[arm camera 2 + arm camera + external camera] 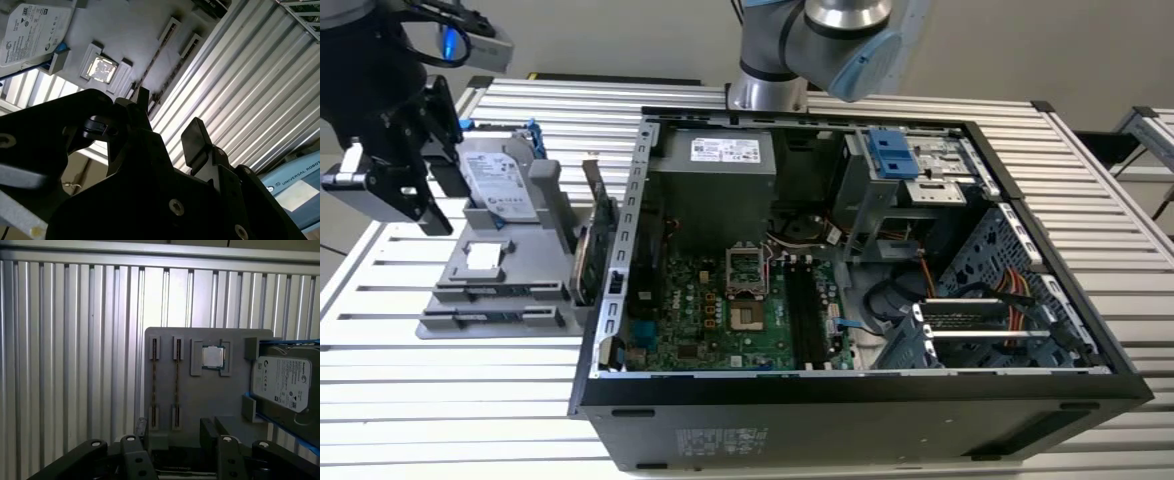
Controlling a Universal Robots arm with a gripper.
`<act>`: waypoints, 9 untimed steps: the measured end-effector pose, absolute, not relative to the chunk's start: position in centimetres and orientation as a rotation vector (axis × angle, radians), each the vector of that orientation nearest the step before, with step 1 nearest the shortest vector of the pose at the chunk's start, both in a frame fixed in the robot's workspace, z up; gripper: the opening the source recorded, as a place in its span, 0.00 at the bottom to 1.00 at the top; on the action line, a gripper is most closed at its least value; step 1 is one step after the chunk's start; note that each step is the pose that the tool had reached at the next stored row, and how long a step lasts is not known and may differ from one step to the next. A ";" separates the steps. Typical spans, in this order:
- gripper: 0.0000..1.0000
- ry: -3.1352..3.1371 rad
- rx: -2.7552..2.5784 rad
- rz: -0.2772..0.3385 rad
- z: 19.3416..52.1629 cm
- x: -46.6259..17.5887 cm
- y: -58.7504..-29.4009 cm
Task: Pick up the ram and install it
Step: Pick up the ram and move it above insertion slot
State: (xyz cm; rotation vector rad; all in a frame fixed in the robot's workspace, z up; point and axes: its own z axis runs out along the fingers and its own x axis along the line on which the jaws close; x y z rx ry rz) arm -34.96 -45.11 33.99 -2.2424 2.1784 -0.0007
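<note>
Two ram sticks stand edge-on in slots of the grey holder (pixel 210 400): one ram stick (pixel 176 382) lies straight ahead of my gripper (pixel 176 426), the other ram stick (pixel 153 382) beside it. In the second wrist view the nearer ram stick (pixel 152 62) shows as a thin dark line beyond my gripper (pixel 169 114). The fingers are open with nothing between them. In the exterior view my black gripper (pixel 414 205) hangs above the holder (pixel 494 270), at the exterior view's left of the open computer case (pixel 854 390).
On the holder also sit a square processor chip (pixel 212 357), a silver hard drive (pixel 285 385) in a blue bracket and a green expansion card (pixel 594 250). Inside the case, long black memory slots (pixel 803 315) run along the motherboard. The ribbed metal table (pixel 75 365) surrounds everything.
</note>
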 end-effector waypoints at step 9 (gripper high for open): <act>1.00 2.179 -2.243 -0.002 33.6 -35.0 -45.1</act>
